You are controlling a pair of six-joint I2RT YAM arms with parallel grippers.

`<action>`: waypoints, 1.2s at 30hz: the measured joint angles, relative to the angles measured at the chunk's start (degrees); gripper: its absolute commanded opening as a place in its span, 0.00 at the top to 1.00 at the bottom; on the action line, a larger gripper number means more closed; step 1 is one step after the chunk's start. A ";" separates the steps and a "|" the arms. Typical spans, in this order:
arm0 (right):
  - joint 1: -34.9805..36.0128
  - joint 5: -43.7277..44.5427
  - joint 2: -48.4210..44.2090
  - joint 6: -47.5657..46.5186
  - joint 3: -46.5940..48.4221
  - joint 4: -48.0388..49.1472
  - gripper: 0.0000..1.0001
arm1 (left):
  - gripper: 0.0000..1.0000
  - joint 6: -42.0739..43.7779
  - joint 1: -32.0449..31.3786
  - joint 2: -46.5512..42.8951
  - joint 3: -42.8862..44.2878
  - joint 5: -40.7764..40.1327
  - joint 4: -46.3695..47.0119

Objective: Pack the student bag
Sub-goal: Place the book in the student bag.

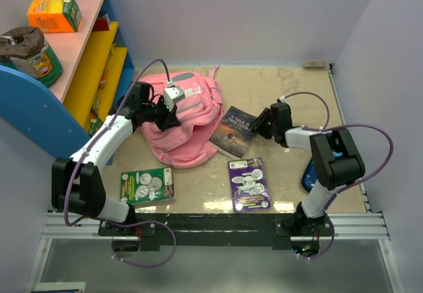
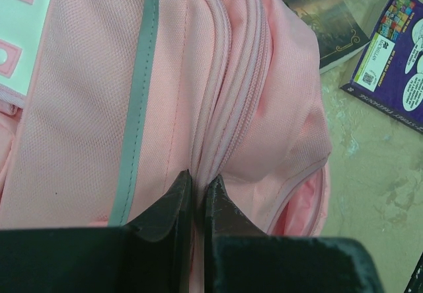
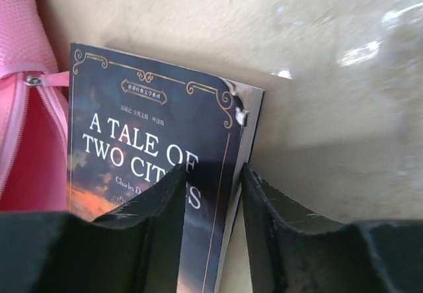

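Scanning from the left, a blue shelf unit [image 1: 30, 111] with a pink top and yellow shelves is noted at the left wall. An orange box [image 1: 54, 14] and a green tin [image 1: 25, 53] stand on it. The cell is closed in by plain pale lilac walls [image 1: 251, 15]. The table [image 1: 205, 174] is a beige board, scuffed and blotched, with glare along its near edge.

A green booklet [image 1: 147, 185] is laid flat near the left arm's base.

The bag [image 1: 188, 134] lies left of centre, toward the back, just beside the shelf unit. An opening with pink lining is seen on its side facing the book. The left gripper [image 1: 168, 111] is set on top of the bag. Its fingers [image 2: 168, 207] are drawn almost together, and fabric beside the zip is pinched in the slit.

A dark book [image 1: 233, 133], titled "A Tale of Two Cities", lies just right of the bag. Whether the two touch cannot be told.

A purple booklet [image 1: 249, 184] lies flat nearer the front.

The right gripper [image 1: 260, 126] is lowered at the book's right edge. Its fingers [image 3: 165, 200] are held moderately apart, one over the cover and one past the edge, with nothing clamped.

A blue pouch [image 1: 308, 175] is partly hidden behind the right arm.
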 measured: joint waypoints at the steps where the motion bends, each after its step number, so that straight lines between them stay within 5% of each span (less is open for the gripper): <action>1: 0.74 -0.13 0.35 0.66 -0.02 0.66 0.75 | 1.00 0.00 0.00 0.00 0.00 0.00 -0.17; 9: 5.73 -0.87 0.68 6.23 -1.60 5.88 0.94 | 1.00 0.02 0.31 0.15 0.00 -0.11 -1.44; 34: 23.30 -1.84 0.79 18.53 0.63 6.75 1.00 | 1.00 1.70 1.57 0.26 0.00 -2.80 -3.72; 36: 24.09 -1.92 1.46 18.95 1.68 7.04 0.75 | 1.00 1.70 1.57 0.26 0.00 -2.73 -3.67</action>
